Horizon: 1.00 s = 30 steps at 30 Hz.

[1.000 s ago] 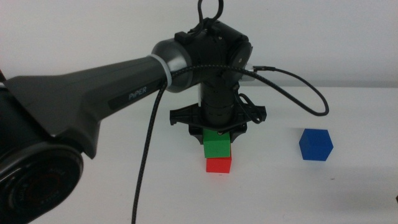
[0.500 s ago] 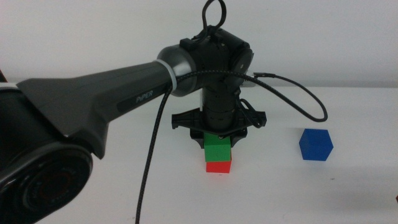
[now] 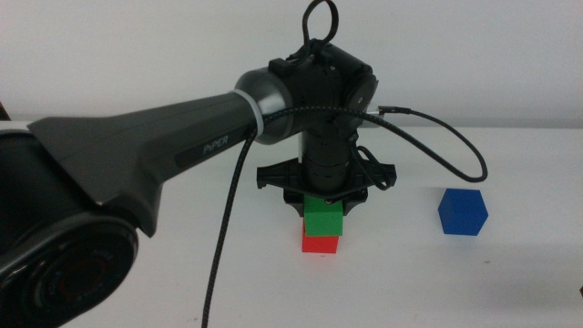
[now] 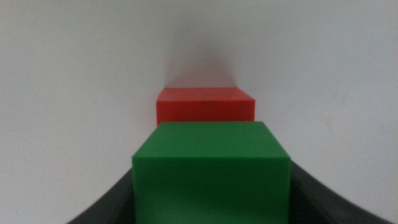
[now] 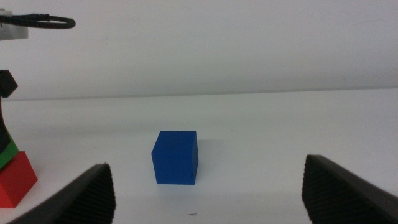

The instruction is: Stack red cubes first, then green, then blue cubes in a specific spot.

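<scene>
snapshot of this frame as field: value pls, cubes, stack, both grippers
red cube: on the table, bottom of stack
green cube: resting on the red cube
blue cube: alone on the table, right of stack
left gripper: directly over the stack, jaws either side of green cube
right gripper: jaws open, facing the blue cube, not touching it

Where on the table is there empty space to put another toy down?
Bare white tabletop lies in front of the small red cube, and a gap separates it from the small blue cube. The middle is crowded: the left gripper sits over the green cube on the red one. The right gripper waits, open, facing the blue cube.
</scene>
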Motion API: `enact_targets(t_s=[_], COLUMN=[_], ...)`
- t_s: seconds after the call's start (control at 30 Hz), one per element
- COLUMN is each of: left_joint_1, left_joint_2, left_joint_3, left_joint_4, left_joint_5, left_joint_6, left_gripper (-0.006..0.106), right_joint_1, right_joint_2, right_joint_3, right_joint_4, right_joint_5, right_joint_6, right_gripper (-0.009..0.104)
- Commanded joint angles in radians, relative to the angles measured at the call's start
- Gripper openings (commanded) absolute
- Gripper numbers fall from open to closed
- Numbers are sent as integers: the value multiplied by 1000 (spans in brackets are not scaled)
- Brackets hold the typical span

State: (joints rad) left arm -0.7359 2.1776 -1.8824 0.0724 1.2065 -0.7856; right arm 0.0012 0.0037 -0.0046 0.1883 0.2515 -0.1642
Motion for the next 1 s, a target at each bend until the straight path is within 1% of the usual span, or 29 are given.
enact_targets(t_s=[0.0, 0.13, 0.67, 0.97], left_joint_1=[-5, -5, -3, -3], left_joint_2=[-2, -2, 18, 48], left_joint_3=[-7, -7, -7, -7], left_joint_4=[9, 27, 43, 27], left_joint_5=[-18, -30, -31, -26], left_joint_6=[0, 0, -4, 9], left_gripper=[0, 0, 0, 1], right_joint_1=[-9, -9, -9, -9], right_joint_2=[-39, -39, -39, -39], right_joint_3=[43, 43, 43, 43], right_joint_4=[-3, -3, -3, -3], right_joint_5=[-3, -3, -3, -3], right_joint_6=[-7, -7, -7, -7], right_gripper=[80, 80, 80, 80])
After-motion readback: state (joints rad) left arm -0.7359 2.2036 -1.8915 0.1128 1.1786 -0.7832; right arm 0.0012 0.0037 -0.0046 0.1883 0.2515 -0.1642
